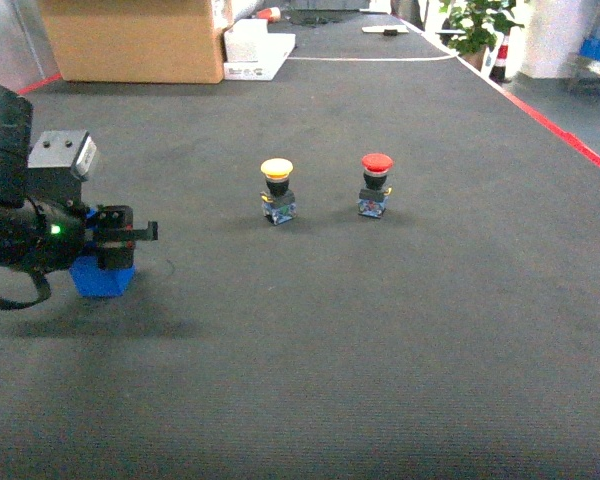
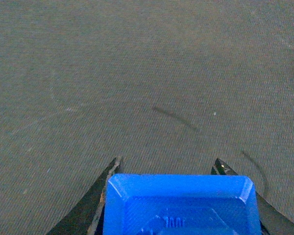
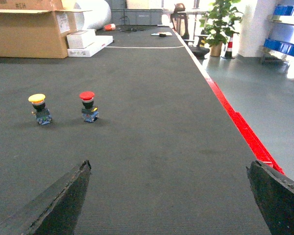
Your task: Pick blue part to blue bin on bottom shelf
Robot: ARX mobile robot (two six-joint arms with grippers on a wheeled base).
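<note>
Left claw (image 2: 169, 196) clenched on the blue part (image 2: 181, 205), low over the dark mat (image 1: 380, 330) at head-view left. Right claw (image 3: 169, 196) spread wide, grasping nothing. Farther out, upright on the mat: yellow-capped button (image 1: 277, 190), then red-capped button (image 1: 375, 184) beside it.

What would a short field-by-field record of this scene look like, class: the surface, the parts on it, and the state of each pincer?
surface: dark grey mat
blue part: between the left pincer's fingers, at the mat's left
left pincer: around the blue part; firm grip cannot be confirmed
right pincer: open, nothing between its fingers
yellow button: upright, mid-mat
red button: upright, to the right of the yellow one, apart from it
background: cardboard box at far left
bottom shelf: visible at far right in the right wrist view
</note>
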